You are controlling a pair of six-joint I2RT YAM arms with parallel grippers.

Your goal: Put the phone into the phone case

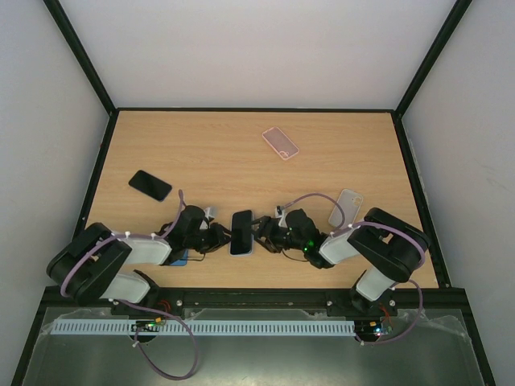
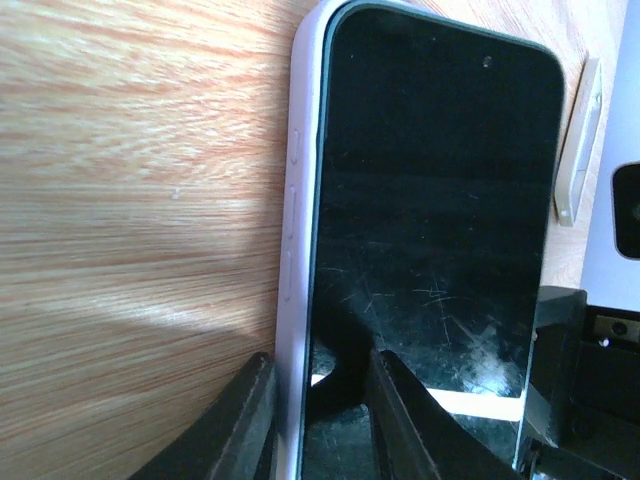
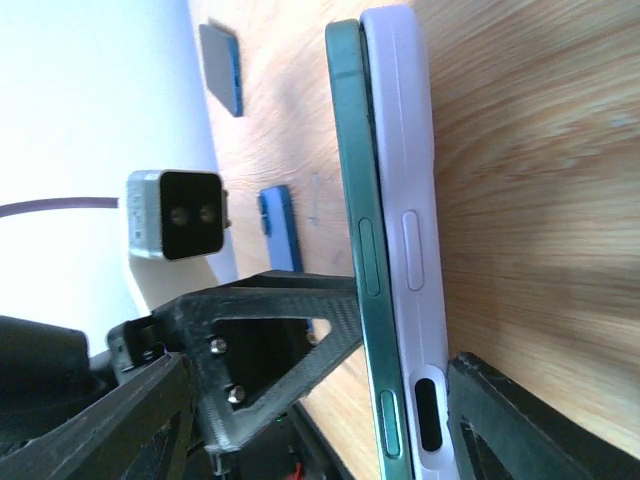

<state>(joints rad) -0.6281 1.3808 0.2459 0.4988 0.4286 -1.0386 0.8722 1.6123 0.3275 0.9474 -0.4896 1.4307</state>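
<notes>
Where the overhead view is consulted, the phone [image 1: 241, 232] is seen near the front edge of the table [image 1: 209, 153]. It is set between the left gripper [image 1: 216, 235] and the right gripper [image 1: 264, 233], one at each long side. Its seating cannot be judged from there.

From the right wrist it is shown edge-on. A green frame is laid against the lilac phone case [image 3: 415, 200], and a thin gap is seen between them at the far end. The right gripper's jaws are held part open across the pair, one on the glass side and one on the case's back.

From the left wrist, the dark, scratched screen is seen bordered by the case's rim. The left jaws are part open over that rim, one finger on the glass and one outside the case.

A black phone [image 1: 150, 185], a pink case [image 1: 280, 143] and a clear case [image 1: 346, 207] are also taken in by the overhead view, well apart on the wood.
</notes>
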